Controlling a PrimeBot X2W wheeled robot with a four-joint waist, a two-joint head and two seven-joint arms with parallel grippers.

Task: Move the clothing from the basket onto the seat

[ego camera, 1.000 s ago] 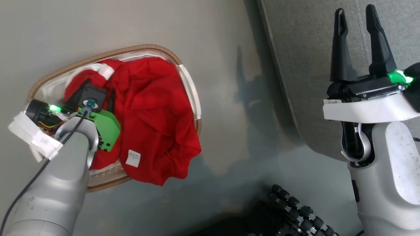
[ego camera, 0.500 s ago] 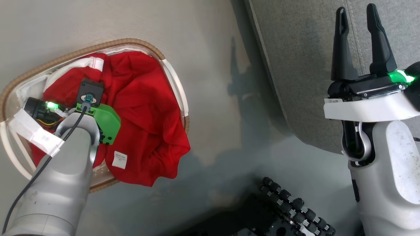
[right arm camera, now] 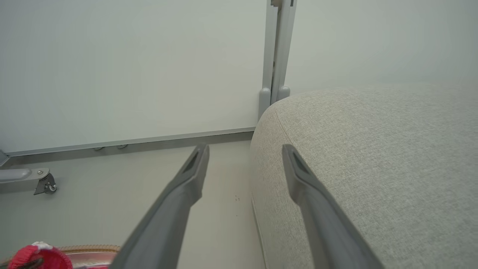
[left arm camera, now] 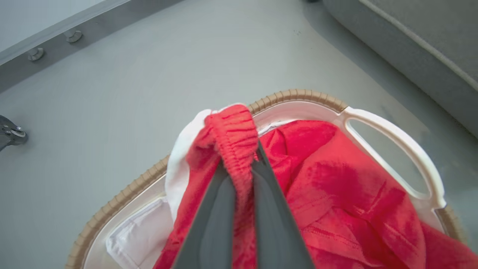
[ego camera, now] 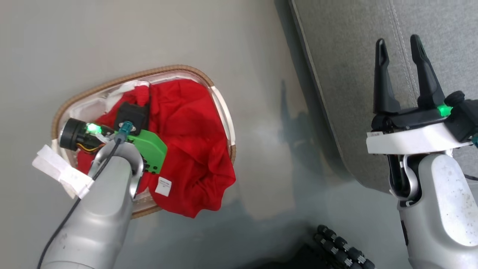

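Observation:
Red clothing [ego camera: 190, 142] fills the white basket with the brown woven rim [ego camera: 168, 69] on the floor, and one fold hangs over its near edge. My left gripper [left arm camera: 242, 168] is shut on a bunched elastic band of the clothing [left arm camera: 336, 186], pulled up above the basket rim [left arm camera: 298, 93]. In the head view its wrist covers the fingers. My right gripper [ego camera: 398, 42] stands open and holds nothing, over the edge of the grey seat [ego camera: 347, 56]. The right wrist view has that gripper [right arm camera: 245, 149] beside the seat [right arm camera: 373, 149], with the basket [right arm camera: 93, 248] and clothing [right arm camera: 33, 256] at the lower left.
The white liner [left arm camera: 138, 235] shows at the basket's left side, and a white handle [left arm camera: 392, 134] at its right. Bare grey floor separates basket and seat [left arm camera: 429, 33]. My base's black rollers [ego camera: 343, 250] sit at the bottom. A caster [right arm camera: 44, 183] and a wall post [right arm camera: 276, 48] stand beyond.
My left gripper has shut on the red clothing and pulled a fold of it upward. The head camera has shifted. The right gripper stays open.

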